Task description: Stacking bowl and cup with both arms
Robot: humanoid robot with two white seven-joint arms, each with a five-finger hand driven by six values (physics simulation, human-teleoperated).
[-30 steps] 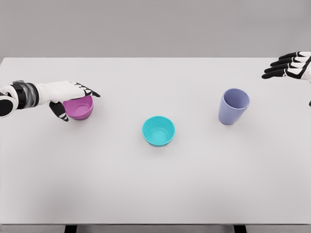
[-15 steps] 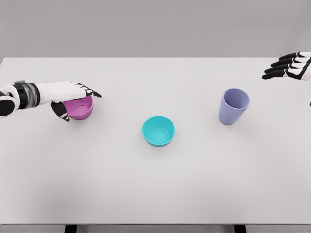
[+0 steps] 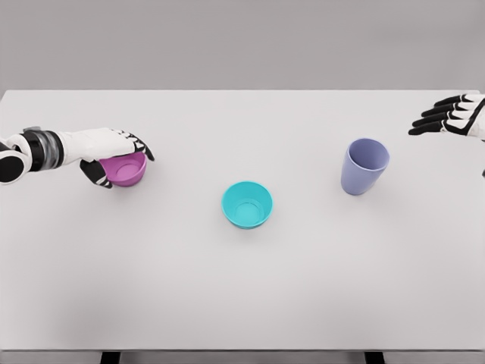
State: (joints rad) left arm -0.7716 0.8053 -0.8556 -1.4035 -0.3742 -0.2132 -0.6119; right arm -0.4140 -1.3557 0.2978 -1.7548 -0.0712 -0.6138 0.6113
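A magenta bowl [image 3: 127, 171] sits at the table's left, and my left hand [image 3: 114, 154] is curled over its rim, fingers on the far edge and thumb on the near left side. A teal bowl [image 3: 247, 205] stands alone in the middle of the table. To its right stands a lavender cup [image 3: 363, 166], upright. My right hand [image 3: 447, 116] hovers at the far right edge, fingers spread and holding nothing, well apart from the cup.
The white table [image 3: 242, 303] spreads wide in front of the three vessels. Its near edge runs along the bottom of the view, with dark legs just below.
The left hand's fingers have curled down tighter around the magenta bowl. The right hand has drifted slightly lower. The bowls and cup have not moved.
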